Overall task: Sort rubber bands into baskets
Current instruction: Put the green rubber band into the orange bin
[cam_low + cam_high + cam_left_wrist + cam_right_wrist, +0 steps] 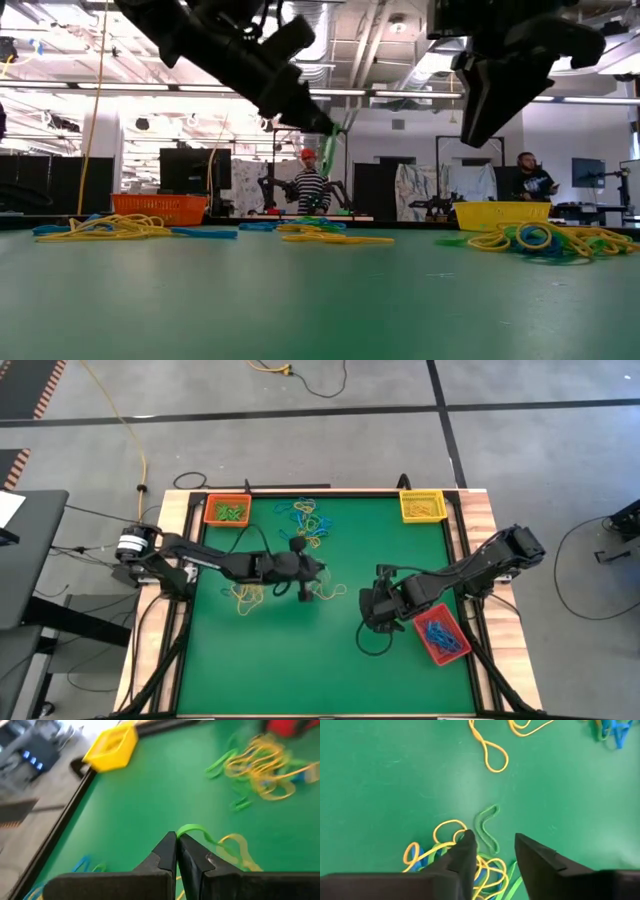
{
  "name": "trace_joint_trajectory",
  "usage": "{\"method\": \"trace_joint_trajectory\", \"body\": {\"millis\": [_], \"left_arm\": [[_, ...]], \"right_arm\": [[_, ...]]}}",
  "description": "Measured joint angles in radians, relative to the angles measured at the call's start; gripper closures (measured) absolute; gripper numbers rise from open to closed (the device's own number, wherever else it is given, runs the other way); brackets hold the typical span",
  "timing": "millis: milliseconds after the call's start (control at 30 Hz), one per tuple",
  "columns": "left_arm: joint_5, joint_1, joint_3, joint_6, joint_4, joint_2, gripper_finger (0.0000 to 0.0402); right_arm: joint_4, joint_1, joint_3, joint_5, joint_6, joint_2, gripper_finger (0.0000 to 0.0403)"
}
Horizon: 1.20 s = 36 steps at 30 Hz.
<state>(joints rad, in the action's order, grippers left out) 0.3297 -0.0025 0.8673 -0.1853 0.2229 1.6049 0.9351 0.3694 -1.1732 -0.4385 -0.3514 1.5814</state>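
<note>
open workshop hall, grey floor, bright ceiling lights

a yellow cable snakes over the grey concrete floor; beyond the table stand dark screens and draped stands, with a person in stripes and another person at benches.

It is a robotics lab: open ceiling ducts, other robot stations and a seated person at 12 o'clock.

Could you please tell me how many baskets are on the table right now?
3: orange basket at the far left corner, yellow basket at the far right corner, red basket by the right edge.
</note>
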Motion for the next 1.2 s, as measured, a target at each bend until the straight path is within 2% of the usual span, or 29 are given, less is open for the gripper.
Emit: {"method": "trace_joint_trajectory", "body": {"millis": [167,367,600,733,967,1200], "left_arm": [[0.031,0.078,0.000,0.014,-0.119,-0.059,0.0401],[0.086,0.203,0.000,0.023,-0.283,-0.163,0.0401],[0.109,0.421,0.000,0.050,-0.504,-0.295,0.0401],[0.108,0.563,0.000,0.072,-0.600,-0.344,0.0401],[0.070,0.793,0.000,0.115,-0.704,-0.352,0.0401],[0.041,0.945,0.000,0.130,-0.807,-0.279,0.0401]], "right_arm": [[-0.017,0.011,0.008,-0.100,-0.025,0.000,0.0202],[-0.182,0.030,0.114,-0.204,-0.011,0.000,0.0201],[-0.348,0.023,0.238,-0.295,-0.005,0.000,0.0211],[-0.401,0.019,0.272,-0.307,0.035,0.000,0.0212],[-0.404,0.019,0.277,-0.322,0.046,0.000,0.0212],[-0.406,0.024,0.277,-0.323,0.042,0.000,0.0212]]}}
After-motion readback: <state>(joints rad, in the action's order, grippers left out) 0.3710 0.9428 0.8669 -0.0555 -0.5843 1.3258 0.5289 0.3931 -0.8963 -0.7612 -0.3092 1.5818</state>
